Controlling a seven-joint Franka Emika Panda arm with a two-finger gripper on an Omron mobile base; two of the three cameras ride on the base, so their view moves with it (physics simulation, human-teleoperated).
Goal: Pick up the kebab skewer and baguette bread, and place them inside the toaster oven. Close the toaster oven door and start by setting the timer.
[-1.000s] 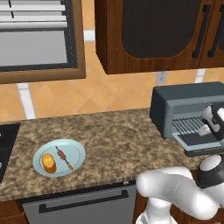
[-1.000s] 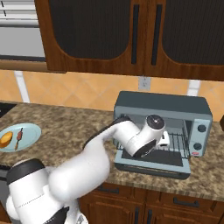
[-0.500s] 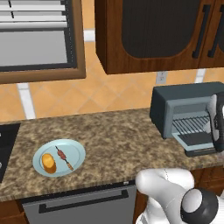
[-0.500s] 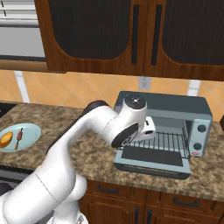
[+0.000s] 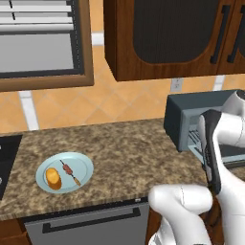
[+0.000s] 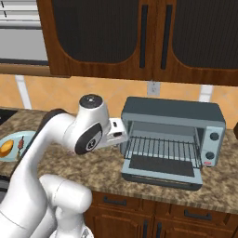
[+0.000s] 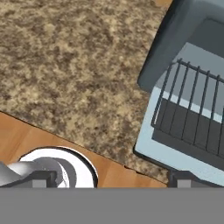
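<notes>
The toaster oven (image 6: pixel 173 111) stands on the right of the counter. Its door (image 6: pixel 161 171) lies folded down flat, and a wire rack (image 6: pixel 162 148) shows inside. My gripper (image 7: pixel 113 178) is open and holds nothing. It hangs over the counter just left of the oven's front corner (image 7: pixel 151 83), and the white hand (image 6: pixel 117 131) is beside the oven's left wall. Far left, a pale blue plate (image 5: pixel 81 165) carries the baguette bread (image 5: pixel 53 178) and the kebab skewer (image 5: pixel 70 172). The plate (image 6: pixel 11 139) also appears at the left edge of the right base view.
Brown wooden cabinets (image 6: pixel 139 37) hang above the oven. The speckled stone counter (image 5: pixel 129 153) runs between plate and oven. A dark stovetop edge (image 5: pixel 5 158) lies left of the plate. The counter's front edge (image 7: pixel 65 135) passes below my hand.
The arm has swung left, from in front of the oven's open mouth to beside its left wall. The gripper stays open, the door stays down, and the plate has not moved.
</notes>
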